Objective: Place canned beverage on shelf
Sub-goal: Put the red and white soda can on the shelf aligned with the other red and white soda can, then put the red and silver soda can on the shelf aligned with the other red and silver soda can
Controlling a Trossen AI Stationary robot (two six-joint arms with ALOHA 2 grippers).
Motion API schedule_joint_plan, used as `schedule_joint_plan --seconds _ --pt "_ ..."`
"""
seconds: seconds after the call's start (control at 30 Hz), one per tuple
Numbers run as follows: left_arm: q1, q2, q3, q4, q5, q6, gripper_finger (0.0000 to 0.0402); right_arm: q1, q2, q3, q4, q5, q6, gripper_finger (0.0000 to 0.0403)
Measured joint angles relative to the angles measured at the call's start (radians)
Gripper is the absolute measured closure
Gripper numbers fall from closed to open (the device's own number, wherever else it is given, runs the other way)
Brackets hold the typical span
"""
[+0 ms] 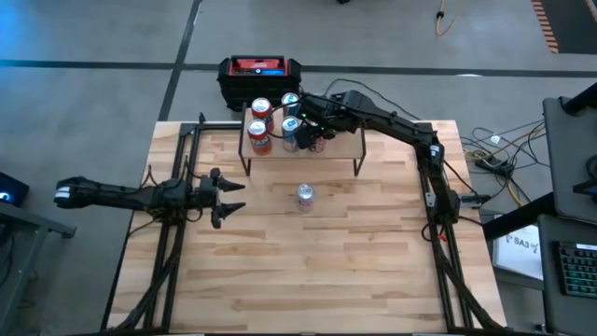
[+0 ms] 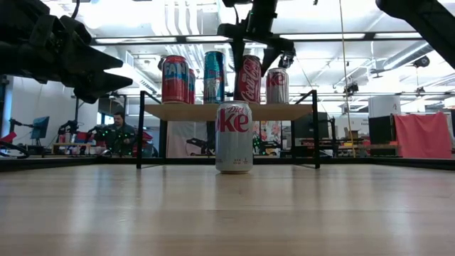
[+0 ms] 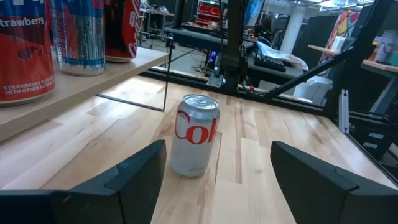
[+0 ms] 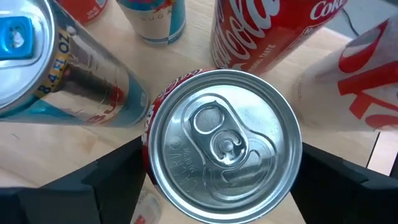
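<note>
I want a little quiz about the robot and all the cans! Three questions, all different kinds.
1. True or false: the silver can stands on the table, in front of the shelf.
2. Which claw is over the cans on the shelf: A) left claw B) right claw?
3. Fill in: the left claw's fingers are ____, pointing at the silver can.

Key:
1. True. It is upright on the table, apart from the shelf.
2. B. It is above a red can, fingers on either side.
3. Open, with nothing between them.
</note>
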Motion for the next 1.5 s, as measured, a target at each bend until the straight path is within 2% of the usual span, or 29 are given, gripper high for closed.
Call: schedule_joint_plan --seconds 0.23,0.6,0.8,0.93,1.1,1.2,1.33,1.5 --pt "0.000 0.000 0.000 0.000 0.000 0.000 0.0127 0.014 0.000 0.000 0.001 0.004 -0.051 0.0033" --pt "0.000 0.000 0.000 0.000 0.000 0.000 0.0127 0.052 -0.018 0.000 -0.037 0.006 -0.001 0.0030" --pt "0.000 0.000 0.000 -0.001 0.000 0.000 0.0127 0.124 -0.043 0.000 -0.111 0.085 0.104 0.0030" --pt "0.000 0.001 0.000 -0.001 0.000 0.000 0.0127 0.253 -0.058 -0.023 -0.135 0.222 0.148 0.0030" --pt "0.000 0.001 0.000 0.000 0.000 0.000 0.0127 0.469 -0.083 -0.149 -0.138 0.581 0.344 0.0030" --pt "0.000 0.001 0.000 0.000 0.000 0.000 0.0127 0.572 -0.108 -0.262 -0.140 0.788 0.537 0.0030" --pt "0.000 0.002 0.000 -0.001 0.000 0.000 0.0127 0.637 -0.118 -0.394 -0.141 0.891 0.782 0.0030" --pt "0.000 0.002 0.000 0.000 0.000 0.000 0.0127 0.633 -0.117 -0.527 -0.082 0.986 0.873 0.0030"
